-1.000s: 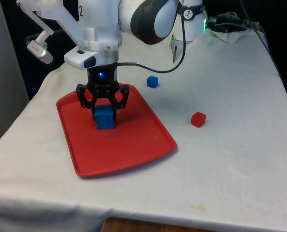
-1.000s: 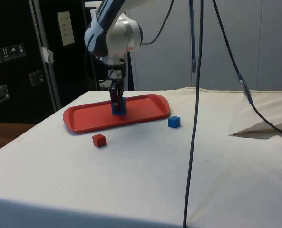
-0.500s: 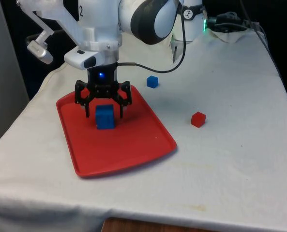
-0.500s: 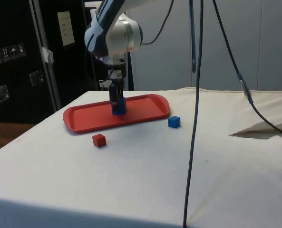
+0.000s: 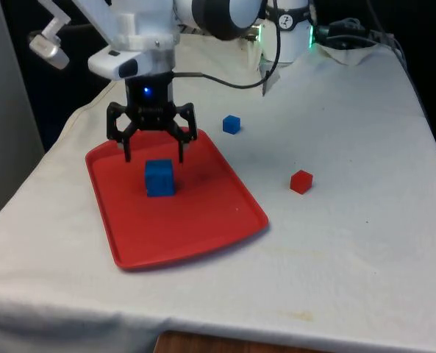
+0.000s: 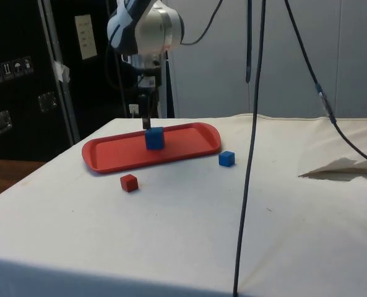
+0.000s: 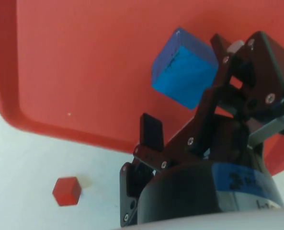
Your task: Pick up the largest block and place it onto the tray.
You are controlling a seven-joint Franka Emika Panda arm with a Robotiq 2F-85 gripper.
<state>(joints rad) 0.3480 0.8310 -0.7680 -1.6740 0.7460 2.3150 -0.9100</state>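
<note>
The largest block, a blue cube (image 5: 159, 178) (image 6: 154, 138) (image 7: 183, 74), rests on the red tray (image 5: 195, 220) (image 6: 115, 153) (image 7: 74, 57), free of any grip. My gripper (image 5: 153, 155) hangs open just above and slightly behind the cube, its black fingers spread wider than the block and clear of it. From the side the fingertips (image 6: 146, 123) sit just over the cube's top. In the wrist view the fingers (image 7: 152, 132) stand apart with the cube lying beyond them on the tray.
A small blue cube (image 5: 231, 124) (image 6: 226, 159) lies on the white cloth beyond the tray's far corner. A small red cube (image 5: 301, 182) (image 6: 129, 182) (image 7: 67, 190) sits on the cloth at the front view's right of the tray. Black cables hang down in the side view (image 6: 251, 124).
The gripper let go of the large blue cube, opened wide, and rose off it. The cube stays put on the tray.
</note>
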